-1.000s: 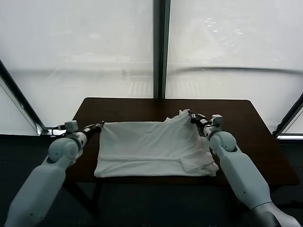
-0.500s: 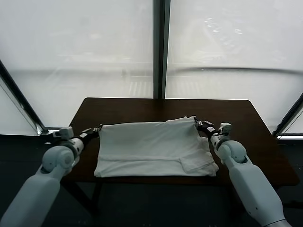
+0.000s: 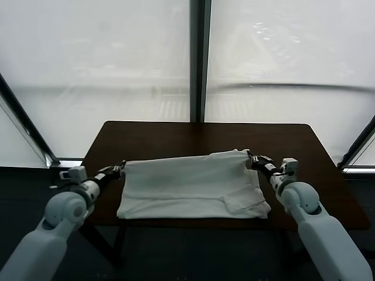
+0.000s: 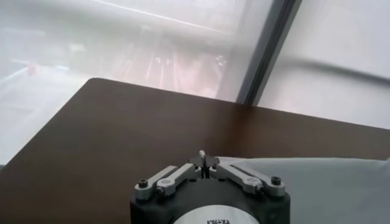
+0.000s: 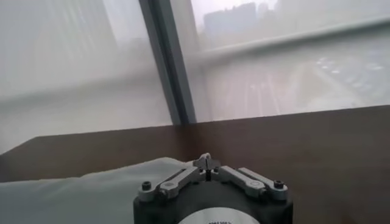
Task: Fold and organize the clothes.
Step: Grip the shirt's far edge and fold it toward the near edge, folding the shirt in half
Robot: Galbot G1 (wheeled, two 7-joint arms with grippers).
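Seen from the head camera, a white, wrinkled cotton T-shirt [image 3: 190, 184] lies spread across the near half of a dark brown rectangular wooden table [image 3: 199, 133] that stands before tall frosted windows [image 3: 105, 58]. The left gripper [image 3: 121, 169] sits at the shirt's far left corner and the right gripper [image 3: 252, 157] at its far right corner, each with its jaws closed on the fabric edge. The far edge runs fairly straight between the two, which suggests the corners are held apart so the cloth stays stretched and can be carried as one flap toward the near edge for a fold. The shirt's near right corner looks bunched, with a sleeve doubled on itself; no printed graphic shows from this side. From the left wrist camera, the left gripper's thin fingertips [image 4: 203, 159] meet at a point, pinched shut, with the pale cloth just beside and behind them and bare tabletop stretching ahead toward the window. From the right wrist camera, the right gripper's fingertips [image 5: 206, 161] are likewise pressed together, the white fabric bulging up against them on one side, as it would if a pinched corner were lifted well off the wood.
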